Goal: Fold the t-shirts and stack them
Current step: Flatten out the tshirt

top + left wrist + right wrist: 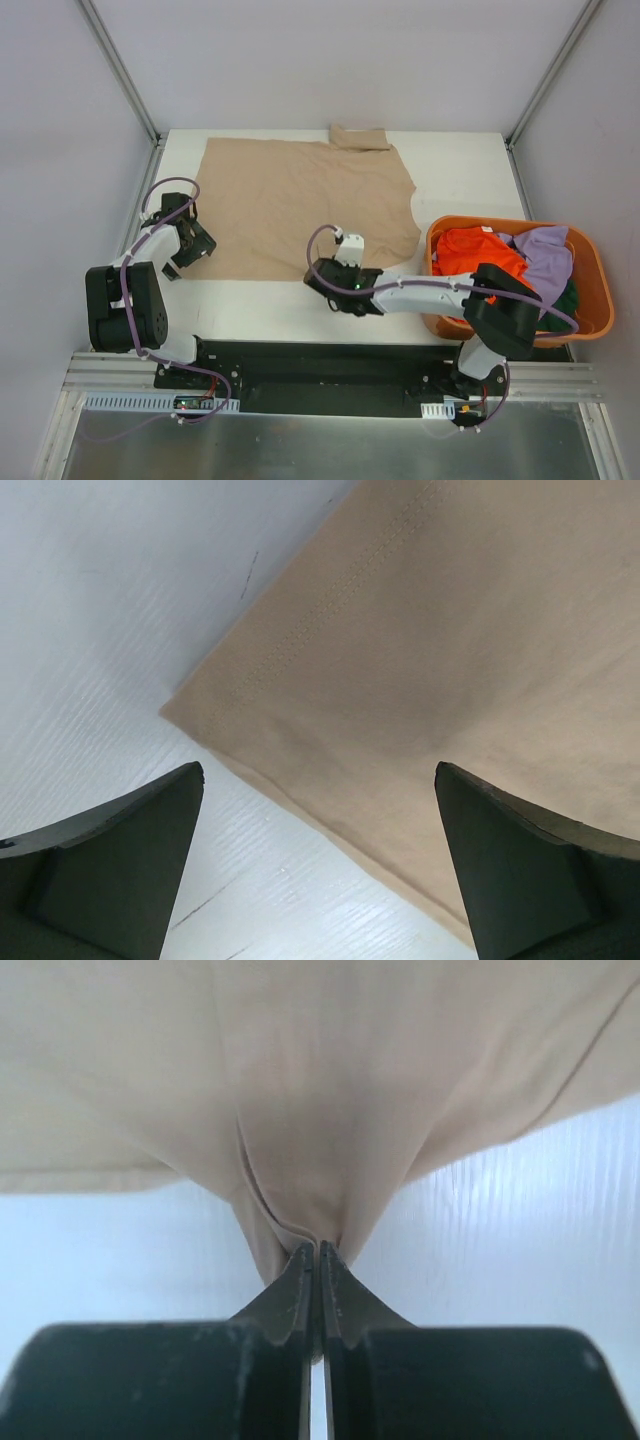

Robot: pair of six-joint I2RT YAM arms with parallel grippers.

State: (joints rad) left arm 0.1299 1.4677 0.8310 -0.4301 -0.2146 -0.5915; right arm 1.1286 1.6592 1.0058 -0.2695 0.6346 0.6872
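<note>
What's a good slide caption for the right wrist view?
Right gripper shut on a pinched edge of the tan t-shirt, cloth bunching into the pinch over the white table.

Tan t-shirt [300, 205]: matt woven cloth, stitched hem. Table [460, 170]: white, finely ribbed. Basket [594, 290]: glossy orange plastic.

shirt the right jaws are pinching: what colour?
Plain tan t-shirt, no pattern. It shows best in the top external view.
</note>
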